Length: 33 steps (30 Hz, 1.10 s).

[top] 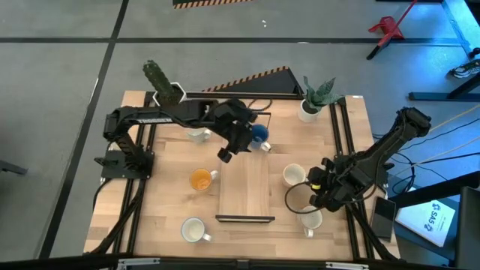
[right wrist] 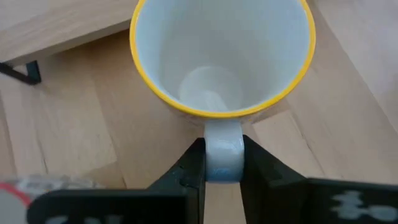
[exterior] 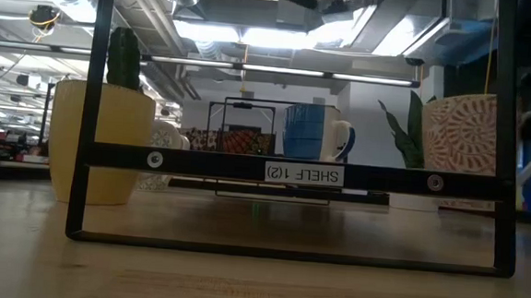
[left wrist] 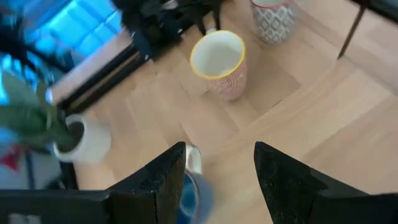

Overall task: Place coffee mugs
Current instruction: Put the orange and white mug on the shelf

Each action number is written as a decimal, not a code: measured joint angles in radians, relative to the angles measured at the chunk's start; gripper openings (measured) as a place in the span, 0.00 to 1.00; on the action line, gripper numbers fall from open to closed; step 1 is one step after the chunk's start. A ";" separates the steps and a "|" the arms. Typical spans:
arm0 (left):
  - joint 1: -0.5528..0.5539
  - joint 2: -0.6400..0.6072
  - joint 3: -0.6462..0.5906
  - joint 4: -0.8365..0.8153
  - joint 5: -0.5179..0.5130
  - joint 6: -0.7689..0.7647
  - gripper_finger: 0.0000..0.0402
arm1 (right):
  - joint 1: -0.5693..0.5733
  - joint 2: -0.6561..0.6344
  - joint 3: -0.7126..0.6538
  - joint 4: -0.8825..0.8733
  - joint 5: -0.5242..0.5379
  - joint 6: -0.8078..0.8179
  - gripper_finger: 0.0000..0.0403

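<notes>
The worktop (top: 172, 202) is pale wood planking, with a black frame along its sides and grey concrete floor (top: 60, 82) all round it. At the middle lies a lighter board with a low black shelf frame (top: 245, 218) at its near edge; in the low view that frame carries a label reading SHELF 1(2), and beyond it the room opens out into ceiling lights, pipes and ducting. Two plant pots stand at the far edge, a cactus (top: 161, 84) at upper left and a spiky green plant (top: 315, 97) at upper right. The right hand (right wrist: 222, 163), at the right of the high view, is closed on the handle of a yellow-rimmed mug (right wrist: 221, 56), white inside, which is held above the wood just right of the board. The left hand (left wrist: 217, 171) hangs over the centre top of the high view with its fingers spread and nothing between them; the blue mug (top: 259, 135) is just beneath and beside it. An orange mug (top: 201, 179) stands left of the board, a white mug (top: 193, 229) at lower left, another (top: 310, 219) at lower right below the right hand, and one more (top: 198, 134) partly hidden under the left arm.
</notes>
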 joint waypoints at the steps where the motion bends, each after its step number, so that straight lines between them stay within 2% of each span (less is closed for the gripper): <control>1: -0.001 0.010 0.000 0.018 0.007 0.036 0.46 | -0.009 0.000 0.003 0.001 0.000 -0.006 0.11; 7: 0.003 0.079 0.001 0.103 0.015 0.179 0.46 | -0.026 0.000 0.032 0.007 0.020 -0.027 0.11; 14: -0.018 0.151 0.000 0.151 0.015 0.251 0.46 | -0.025 -0.001 0.045 0.014 0.043 -0.025 0.11; 20: -0.049 0.158 0.000 0.190 0.015 0.423 0.46 | -0.056 -0.004 0.045 0.030 0.056 -0.033 0.11; 24: -0.065 0.159 0.000 0.216 0.002 0.512 0.46 | -0.103 -0.006 0.050 0.076 0.027 -0.105 0.11; 33: -0.089 0.227 0.000 0.244 -0.043 0.552 0.46 | -0.204 -0.006 0.135 0.099 -0.022 -0.289 0.11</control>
